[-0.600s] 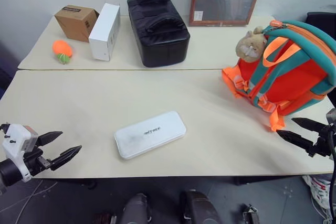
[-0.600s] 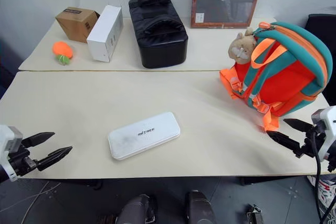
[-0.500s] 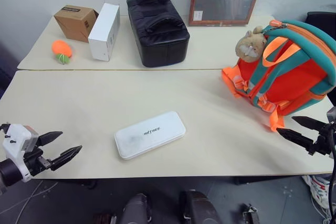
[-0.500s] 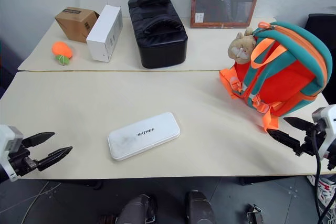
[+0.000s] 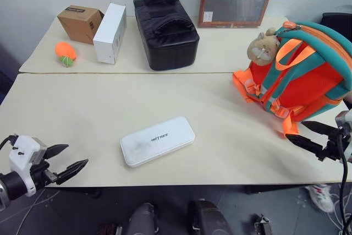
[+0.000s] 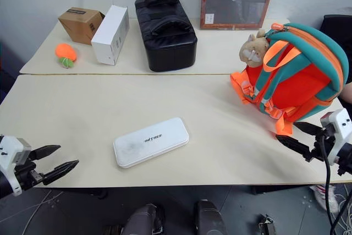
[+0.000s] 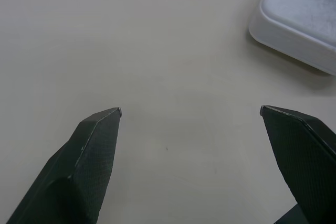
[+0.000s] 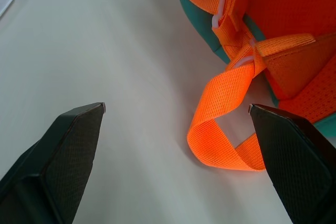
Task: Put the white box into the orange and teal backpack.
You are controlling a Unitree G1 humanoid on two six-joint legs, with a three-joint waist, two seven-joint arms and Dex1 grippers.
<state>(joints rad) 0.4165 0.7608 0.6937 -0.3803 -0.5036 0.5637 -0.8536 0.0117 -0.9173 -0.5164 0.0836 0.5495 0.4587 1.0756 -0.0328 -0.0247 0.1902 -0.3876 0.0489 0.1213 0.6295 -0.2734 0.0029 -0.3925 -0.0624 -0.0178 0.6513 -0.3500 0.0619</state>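
Both arms wait at the table (image 5: 82, 108) edges, box untouched.
From the left: the left gripper (image 5: 65, 160) hovers with fingers spread wide and empty; the white box (image 5: 157, 141) lies flat mid-table, apart from both grippers; the orange and teal backpack (image 5: 308, 78) stands at the right, its top looking zipped, contents hidden; the right gripper (image 5: 309, 136) gapes empty beside a loose strap (image 8: 226, 129). Opening the backpack first seems wise, then pinching the box across its narrow width.

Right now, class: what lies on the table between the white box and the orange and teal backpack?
Nothing: in the left eye view, only bare table separates the white box from the orange and teal backpack.
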